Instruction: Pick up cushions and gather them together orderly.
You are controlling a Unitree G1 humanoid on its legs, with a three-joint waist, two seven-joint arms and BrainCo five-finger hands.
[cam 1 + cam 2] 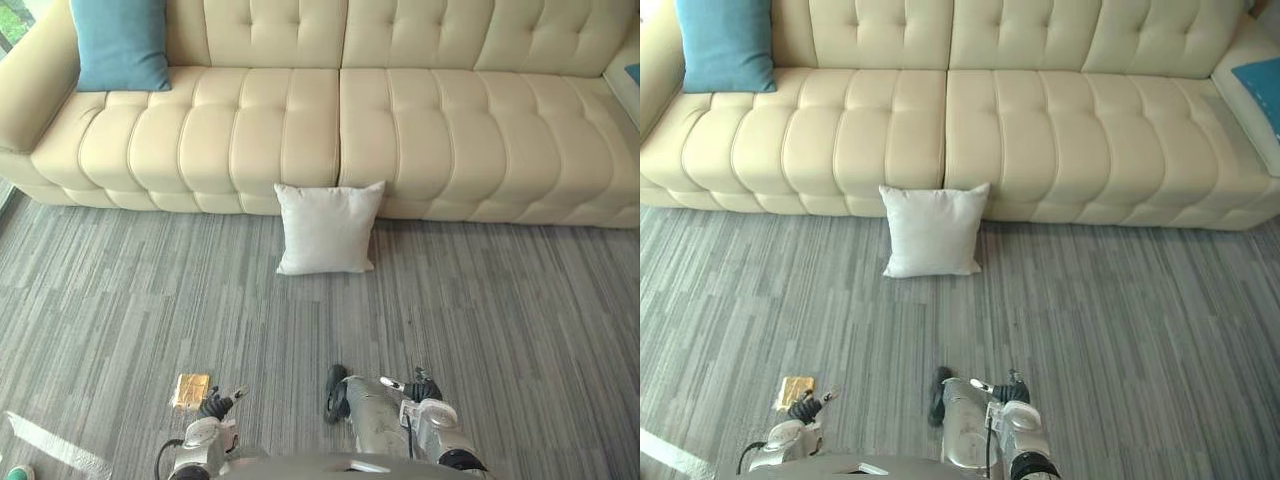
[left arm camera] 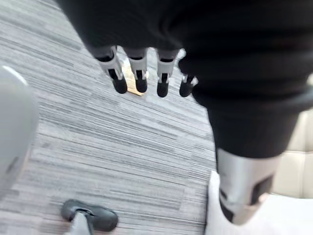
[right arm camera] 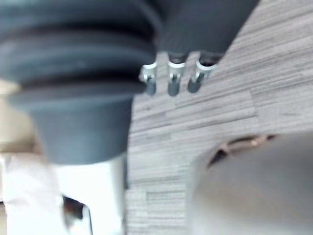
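Note:
A white cushion stands on the grey carpet, leaning against the front of the cream sofa near its middle. A blue cushion rests upright on the sofa's far left seat. The corner of another blue cushion lies at the sofa's right end. My left hand hangs low near me, well short of the white cushion, its fingers straight and holding nothing. My right hand hangs beside it, its fingers relaxed and holding nothing.
A small tan square lies on the carpet just beyond my left hand. Grey striped carpet stretches between me and the sofa. The sofa's left armrest rises at the far left.

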